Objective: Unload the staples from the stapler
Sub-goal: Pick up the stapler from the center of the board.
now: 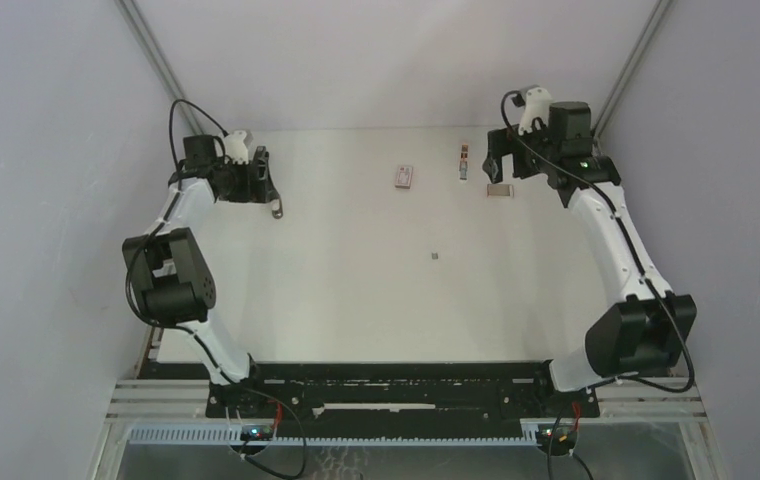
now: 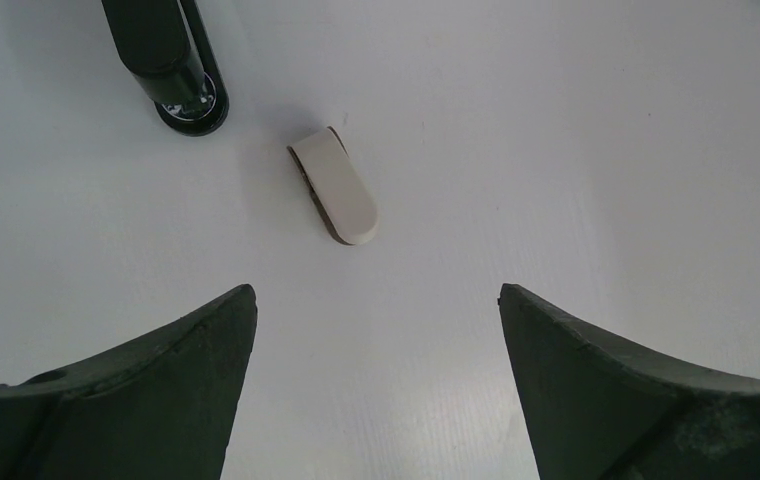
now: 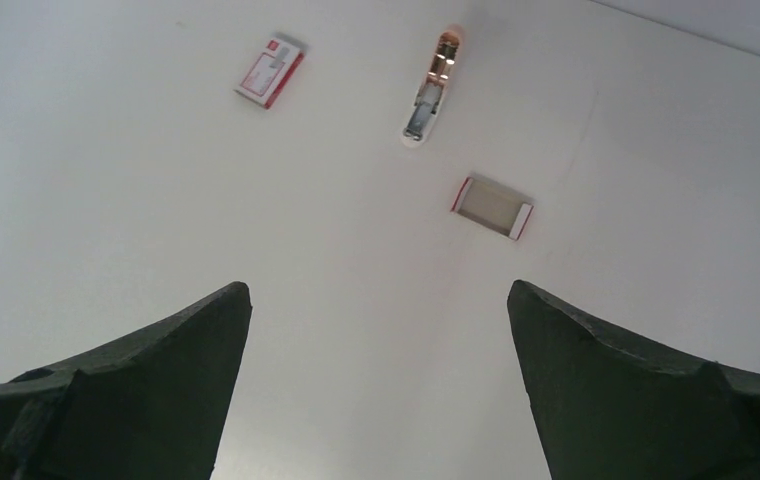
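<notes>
Left jaws (image 2: 376,295) wide open, nothing between them, hovering over the far-left corner area of the table (image 1: 356,300). Stapler (image 2: 156,40): black, only one end visible, at the top-left of the left wrist view, resting on the table ahead of the left jaws and not touched by them. In the top view a dark shape sits just beside the left jaws. Cream rounded piece (image 2: 334,185) lies flat near the stapler end, apart from it. Right jaws (image 3: 378,290) also wide open, holding nothing, over the far-right part of the table. Ahead of them, along the far edge: pink-and-white box (image 3: 270,70), small white and copper-coloured tool (image 3: 431,90), and open box tray (image 3: 492,207) with red ends, all separate from each other. Tiny grey strip (image 1: 435,257) alone near the table's middle, too small to tell if it's staples.
</notes>
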